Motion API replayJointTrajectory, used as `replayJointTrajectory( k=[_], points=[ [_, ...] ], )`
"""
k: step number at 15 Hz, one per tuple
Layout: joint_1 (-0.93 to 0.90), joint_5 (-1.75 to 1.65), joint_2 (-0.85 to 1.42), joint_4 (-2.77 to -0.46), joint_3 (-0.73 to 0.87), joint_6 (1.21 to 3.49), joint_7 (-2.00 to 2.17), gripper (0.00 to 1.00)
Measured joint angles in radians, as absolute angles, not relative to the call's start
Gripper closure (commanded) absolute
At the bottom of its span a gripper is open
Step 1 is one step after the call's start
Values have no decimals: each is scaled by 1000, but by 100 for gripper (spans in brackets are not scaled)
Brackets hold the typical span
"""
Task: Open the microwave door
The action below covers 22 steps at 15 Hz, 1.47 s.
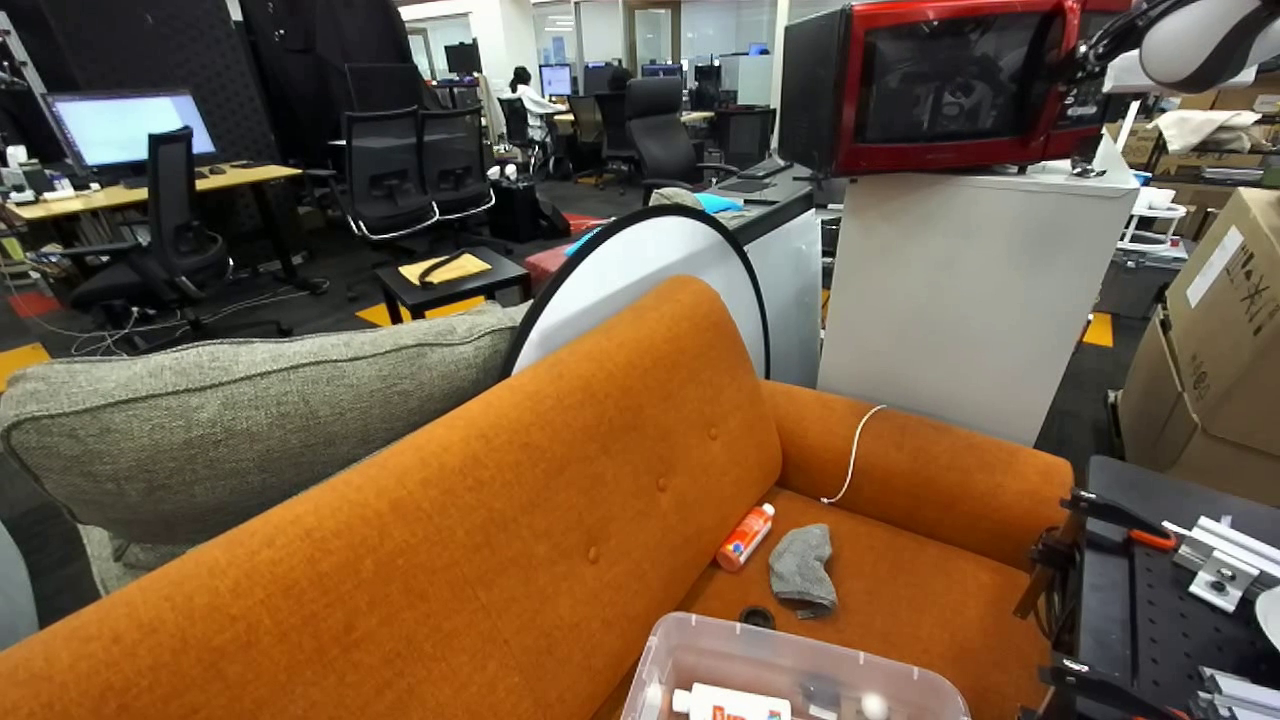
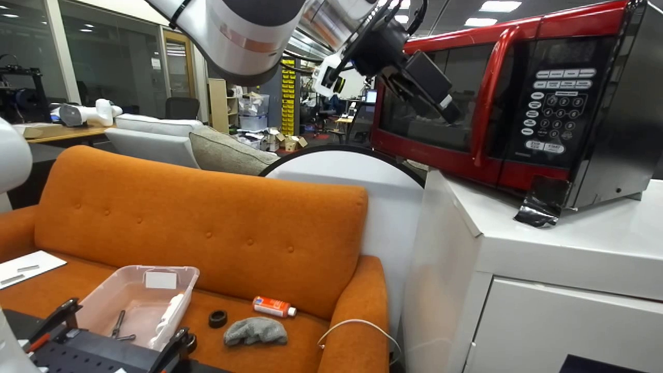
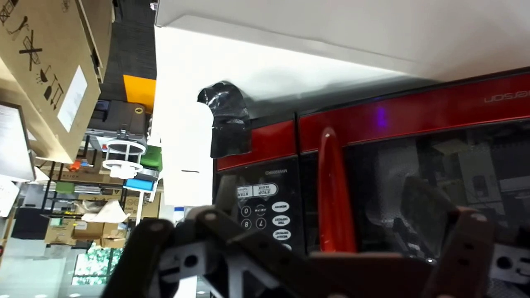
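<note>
The red microwave's door [image 1: 950, 85] has a dark glass window and shows in both exterior views [image 2: 424, 137]. It sits flush with the control panel, so it looks closed. Its upright red handle [image 2: 489, 98] runs along the edge beside the keypad. In the upside-down wrist view, the handle [image 3: 334, 194] stands between the two spread fingers of my gripper [image 3: 325, 205], one over the keypad side, one over the glass. The gripper is open and empty. In an exterior view, the gripper [image 2: 446, 106] is in front of the door glass, apart from the handle.
The microwave stands on a white cabinet [image 2: 559, 264], with black tape [image 2: 544, 202] at its lower corner. An orange sofa [image 2: 207, 207] with a clear plastic bin [image 2: 134, 290] is beside it. A white round panel [image 2: 342, 168] stands behind the sofa. Cardboard boxes [image 1: 1225, 330] stand near the cabinet.
</note>
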<state>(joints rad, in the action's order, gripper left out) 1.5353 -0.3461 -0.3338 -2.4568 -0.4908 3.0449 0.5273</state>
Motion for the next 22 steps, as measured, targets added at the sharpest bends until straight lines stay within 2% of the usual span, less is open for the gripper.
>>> replayJointTrajectory(
  k=[6, 11, 14, 22],
  points=[
    [1456, -309, -279, -2442, -444, 3045, 469, 0],
    [1294, -133, -166, -2330, -303, 3044, 248, 0],
    [1154, -67, -159, -2284, -158, 3043, 146, 0],
    [1146, -57, -157, -2285, -152, 3042, 138, 0]
  ],
)
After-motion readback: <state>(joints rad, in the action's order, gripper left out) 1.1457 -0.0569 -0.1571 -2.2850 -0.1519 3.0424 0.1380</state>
